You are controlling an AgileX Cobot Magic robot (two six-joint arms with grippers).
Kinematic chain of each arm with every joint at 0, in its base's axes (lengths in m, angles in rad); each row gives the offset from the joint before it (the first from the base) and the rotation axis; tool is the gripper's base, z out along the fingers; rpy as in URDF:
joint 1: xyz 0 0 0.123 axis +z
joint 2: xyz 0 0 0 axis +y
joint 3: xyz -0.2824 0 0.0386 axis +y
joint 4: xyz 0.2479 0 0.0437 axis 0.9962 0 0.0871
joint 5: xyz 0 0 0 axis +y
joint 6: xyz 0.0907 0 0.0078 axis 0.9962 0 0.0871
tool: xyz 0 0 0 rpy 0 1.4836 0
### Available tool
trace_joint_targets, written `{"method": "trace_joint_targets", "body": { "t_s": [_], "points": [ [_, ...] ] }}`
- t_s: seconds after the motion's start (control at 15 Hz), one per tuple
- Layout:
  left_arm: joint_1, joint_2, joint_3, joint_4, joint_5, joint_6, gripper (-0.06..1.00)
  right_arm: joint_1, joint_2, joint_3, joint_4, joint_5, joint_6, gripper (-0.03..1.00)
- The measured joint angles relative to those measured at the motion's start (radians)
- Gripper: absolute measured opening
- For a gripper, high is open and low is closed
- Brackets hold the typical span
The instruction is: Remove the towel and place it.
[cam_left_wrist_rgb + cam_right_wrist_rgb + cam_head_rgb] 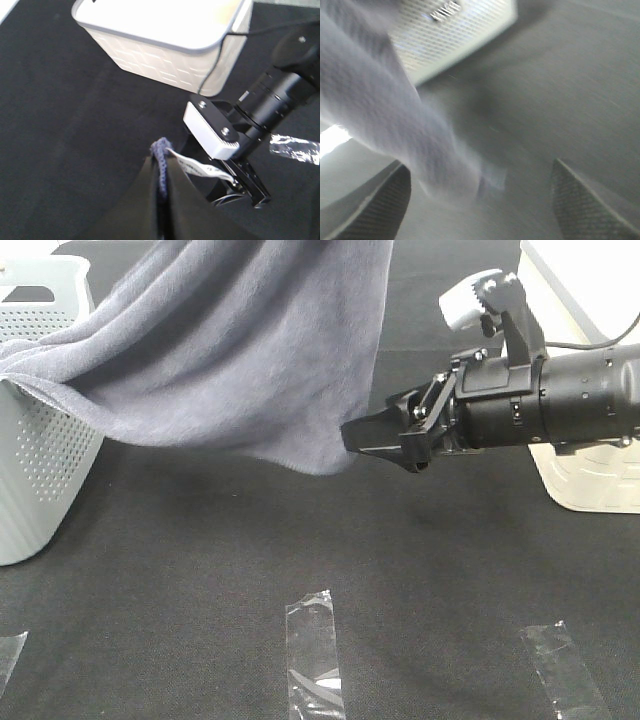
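Item: large slate grey-blue terry towel (240, 350), held up off the surface, its folds passing over the rim of the white perforated plastic basket (40, 470) on the left and sagging to a low point above the black matte table (200, 590). Left claw (161, 172): dark fingers pressed together on a hemmed corner of the towel, with the small white tag (200, 170) sticking out beside them. Right claw (358, 435): black, reaching in level from the right, fingers spread apart with the towel's hanging lower edge between them. Its wrist view is too blurred to tell whether either pad touches the cloth. Second white plastic basket (590, 480): stands behind the right arm. Three strips of clear tape (312, 650): stuck on the near side of the table.
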Motion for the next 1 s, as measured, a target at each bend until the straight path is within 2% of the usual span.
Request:
{"method": "trace_joint_targets", "body": {
  "t_s": [0.07, 0.13, 0.4, 0.67, 0.87, 1.0],
  "points": [
    [0.000, 0.000, 0.000, 0.000, 0.000, 0.000, 0.00, 0.000, 0.000, 0.000, 0.000, 0.000, 0.000, 0.73],
    [0.000, 0.000, 0.000, -0.003, -0.001, 0.007, 0.00, 0.000, 0.000, -0.002, 0.000, 0.069, 0.000, 0.73],
    [0.000, 0.000, 0.000, -0.003, -0.001, 0.008, 0.00, 0.000, 0.000, -0.002, 0.000, 0.082, 0.000, 0.69],
    [0.000, 0.000, 0.000, -0.003, -0.018, 0.011, 0.00, 0.000, 0.001, -0.002, -0.001, 0.082, 0.000, 0.55],
    [0.000, 0.000, 0.000, -0.006, -0.035, 0.011, 0.00, 0.000, 0.001, -0.002, -0.004, 0.082, 0.000, 0.52],
    [0.000, 0.000, 0.000, -0.006, -0.058, 0.011, 0.00, 0.000, 0.001, -0.002, -0.013, 0.082, 0.000, 0.41]
  ]
}}
